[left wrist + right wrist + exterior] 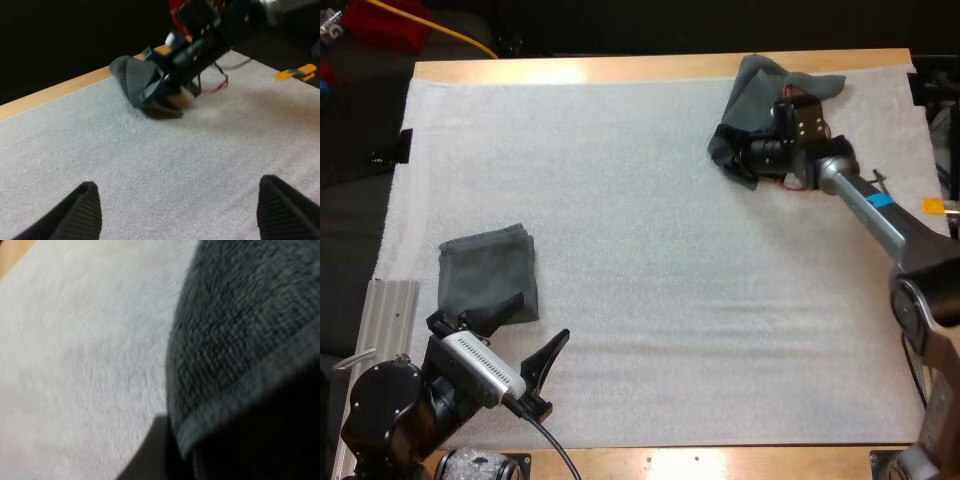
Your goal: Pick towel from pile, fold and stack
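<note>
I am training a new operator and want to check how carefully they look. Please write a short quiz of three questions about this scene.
1. True or false: the left gripper is open and holds nothing.
2. Fill in: the folded towel lies on the white mat close to the ___ gripper.
3. Which towel is the right gripper at? A) the folded towel B) the crumpled towel C) neither

Key: 1 true; 2 left; 3 B.
</note>
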You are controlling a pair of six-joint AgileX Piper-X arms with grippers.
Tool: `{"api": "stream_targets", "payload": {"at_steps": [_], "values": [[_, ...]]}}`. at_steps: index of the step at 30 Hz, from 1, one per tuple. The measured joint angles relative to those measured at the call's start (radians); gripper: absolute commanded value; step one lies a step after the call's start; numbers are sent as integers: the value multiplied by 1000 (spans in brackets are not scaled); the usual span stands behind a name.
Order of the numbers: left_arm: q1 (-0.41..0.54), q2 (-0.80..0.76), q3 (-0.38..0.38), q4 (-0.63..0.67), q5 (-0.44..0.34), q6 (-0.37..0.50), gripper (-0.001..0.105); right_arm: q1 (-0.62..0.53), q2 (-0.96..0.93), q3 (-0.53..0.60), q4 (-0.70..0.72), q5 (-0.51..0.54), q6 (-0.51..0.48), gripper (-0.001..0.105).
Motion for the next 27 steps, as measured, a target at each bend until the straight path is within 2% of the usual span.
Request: {"api": "stream_targets", "payload": {"at_steps": [7, 11, 18, 24, 27], "values": [[0, 0, 0, 0, 0, 0, 63, 37, -246, 0, 258, 238, -374, 1], [0, 0, 0, 0, 0, 0, 63, 52, -366, 0, 359, 323, -498, 1], [0, 0, 0, 0, 0, 0, 63, 52, -556, 0, 464, 366, -550, 1], [0, 0, 0, 0, 0, 0, 63, 52, -702, 0, 573, 365, -553, 1], [0, 0, 0, 0, 1, 0, 63, 52, -759, 0, 634, 332, -553, 1]]}}
